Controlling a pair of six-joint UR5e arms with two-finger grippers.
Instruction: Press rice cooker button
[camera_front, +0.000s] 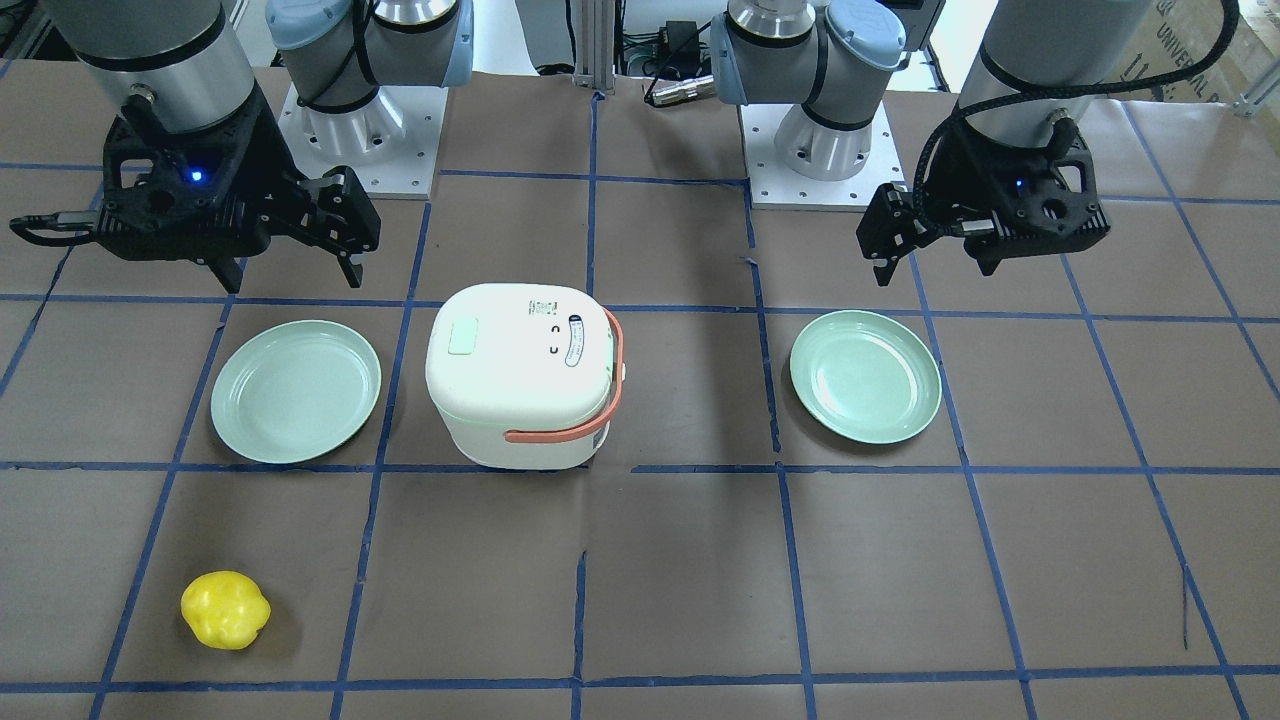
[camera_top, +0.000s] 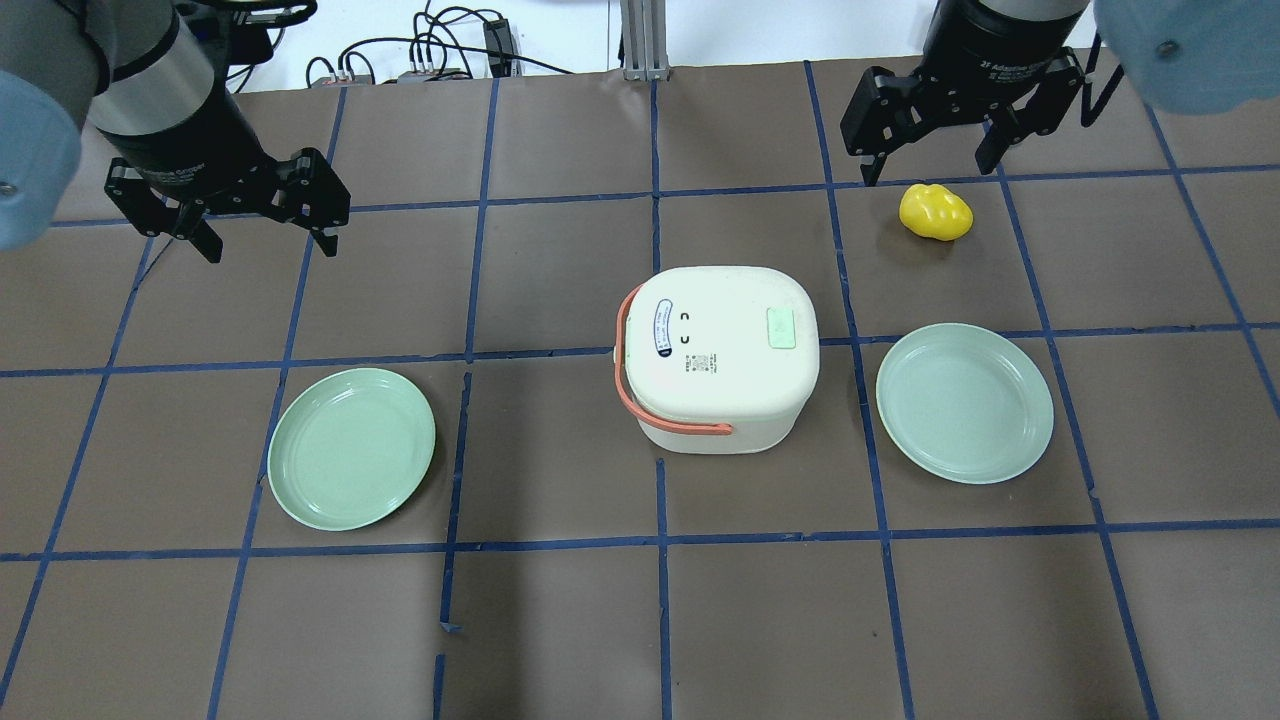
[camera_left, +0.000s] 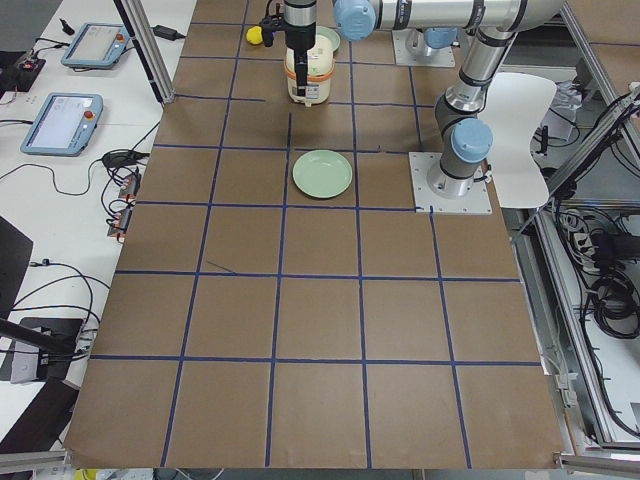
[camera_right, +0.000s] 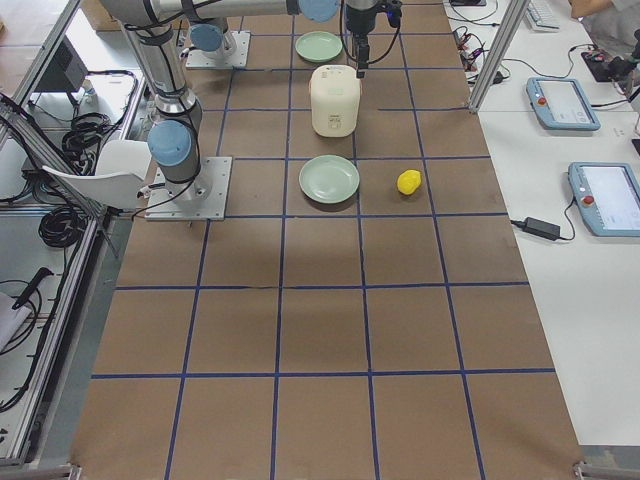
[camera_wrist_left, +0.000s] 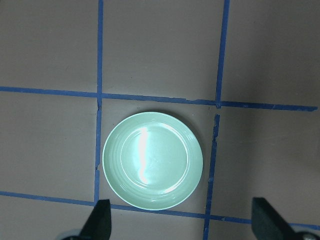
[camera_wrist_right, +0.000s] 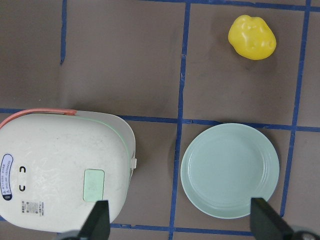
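Observation:
The white rice cooker (camera_top: 720, 380) with an orange handle stands mid-table, lid shut. Its pale green button (camera_top: 780, 328) sits on the lid's right side; it also shows in the front view (camera_front: 463, 336) and the right wrist view (camera_wrist_right: 94, 184). My left gripper (camera_top: 268, 240) is open and empty, high over the table's far left, above a green plate (camera_wrist_left: 152, 160). My right gripper (camera_top: 928, 170) is open and empty, high at the far right beyond the cooker (camera_wrist_right: 60, 170), touching nothing.
A green plate (camera_top: 352, 448) lies left of the cooker and another (camera_top: 965, 402) lies to its right. A yellow lumpy object (camera_top: 935, 212) lies at the far right, well below the right gripper. Brown paper with blue tape lines covers the table.

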